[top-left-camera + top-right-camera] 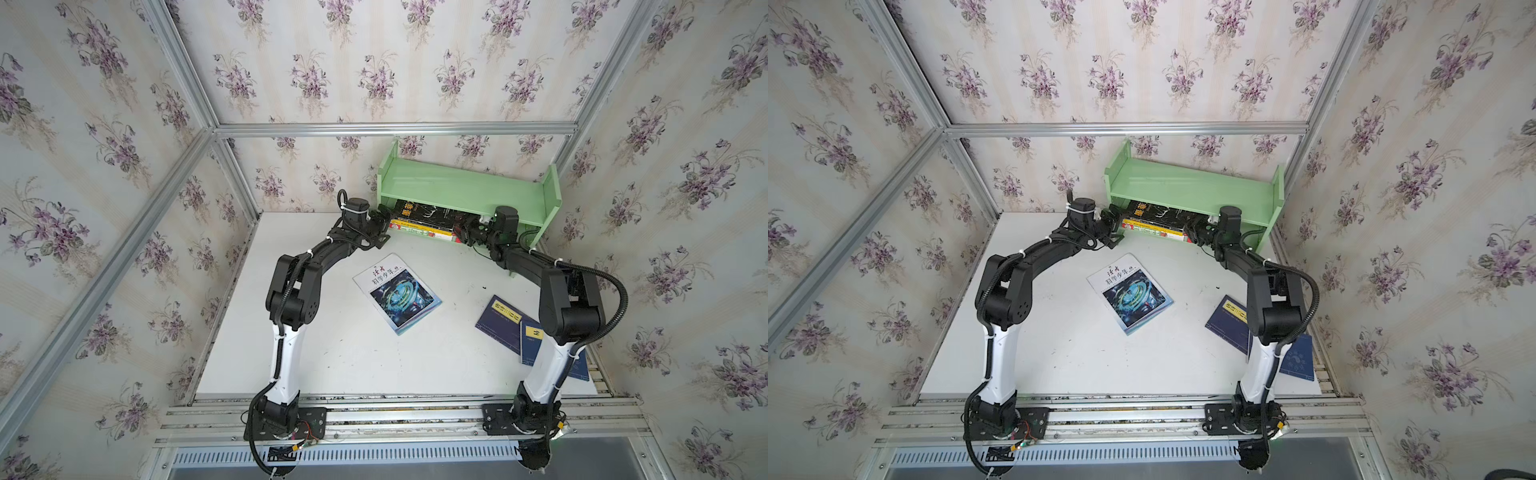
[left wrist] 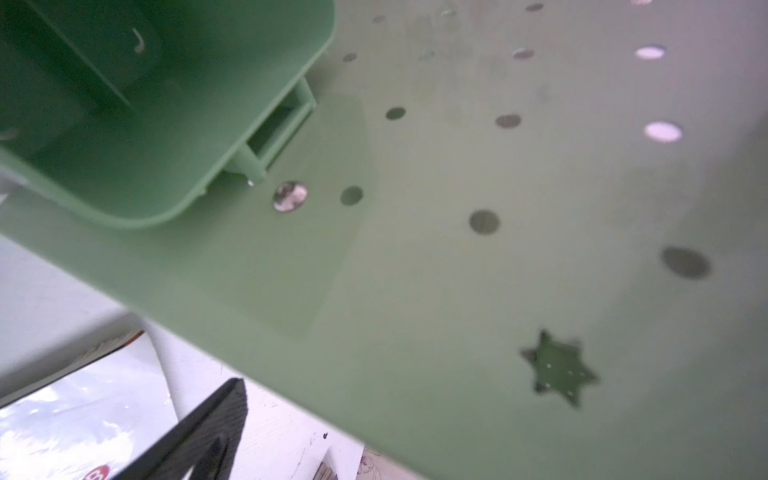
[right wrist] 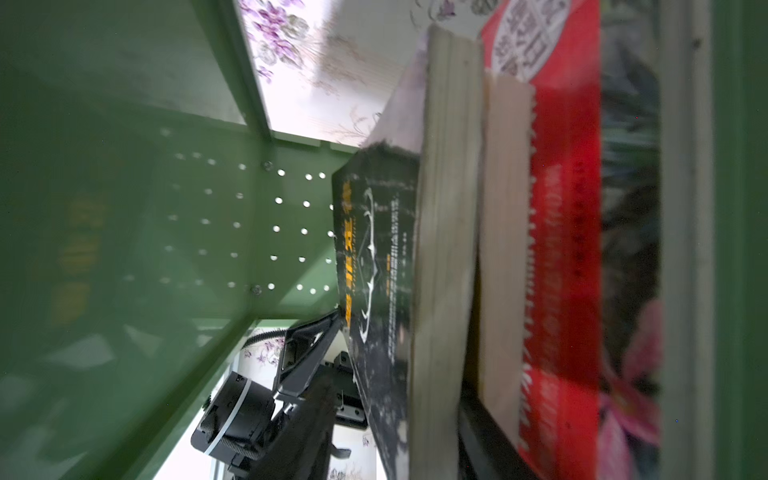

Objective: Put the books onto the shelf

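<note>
Halfway there, by my count! Three books are lying stacked in the lower tier of the pale green shelf [image 1: 465, 187]: the black book [image 1: 419, 212] on top, the yellow book [image 1: 409, 225] under it, and the red-banded book [image 3: 565, 208] at the bottom. The left gripper [image 1: 385, 227] sits at the left end of that stack, jaws spread wide and holding nothing. The right gripper [image 1: 460, 232] is tucked in at the stack's other end, and I can't tell whether it grips anything. Out on the white table [image 1: 332, 353], three are left to shelve: the white-blue swirl book [image 1: 397, 293] lies mid-table, well apart from the two navy books [image 1: 500, 318], which overlap by the right arm.
</note>
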`<state>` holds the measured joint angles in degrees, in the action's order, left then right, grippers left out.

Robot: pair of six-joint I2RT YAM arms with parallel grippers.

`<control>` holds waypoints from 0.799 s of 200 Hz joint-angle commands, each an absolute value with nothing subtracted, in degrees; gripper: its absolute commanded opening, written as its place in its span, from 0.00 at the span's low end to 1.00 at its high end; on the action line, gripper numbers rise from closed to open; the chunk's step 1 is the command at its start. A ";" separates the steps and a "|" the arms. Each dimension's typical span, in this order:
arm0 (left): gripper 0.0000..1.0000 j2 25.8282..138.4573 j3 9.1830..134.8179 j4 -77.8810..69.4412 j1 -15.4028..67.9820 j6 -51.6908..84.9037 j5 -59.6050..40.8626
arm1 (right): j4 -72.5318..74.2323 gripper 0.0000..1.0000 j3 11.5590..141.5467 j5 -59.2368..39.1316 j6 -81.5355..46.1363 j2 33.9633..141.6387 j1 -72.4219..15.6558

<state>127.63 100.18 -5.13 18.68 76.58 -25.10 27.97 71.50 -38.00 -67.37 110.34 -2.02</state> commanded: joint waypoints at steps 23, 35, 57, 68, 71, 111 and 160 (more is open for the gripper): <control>0.99 126.87 99.71 -4.22 19.29 77.17 -24.40 | 32.18 0.52 67.24 -30.28 -73.41 109.84 -1.74; 0.99 126.78 99.60 -4.22 19.34 77.17 -24.36 | 32.84 0.52 66.50 -30.04 -73.82 109.53 -1.67; 0.99 126.65 99.42 -4.21 19.51 76.99 -24.46 | 32.82 0.52 65.84 -30.11 -74.40 109.17 -1.72; 1.00 126.48 99.27 -4.22 19.49 76.99 -24.50 | 32.20 0.53 65.61 -30.28 -74.49 108.87 -1.65; 1.00 126.48 99.22 -4.22 19.57 76.95 -24.46 | 31.85 0.53 65.53 -30.16 -74.48 108.75 -1.60; 0.99 125.86 98.35 -4.30 19.69 76.82 -24.32 | 27.32 0.54 63.55 -29.53 -73.68 106.98 -1.53; 0.99 125.68 98.33 -4.31 19.86 76.73 -24.47 | 32.59 0.55 58.92 -30.07 -76.90 105.40 -0.11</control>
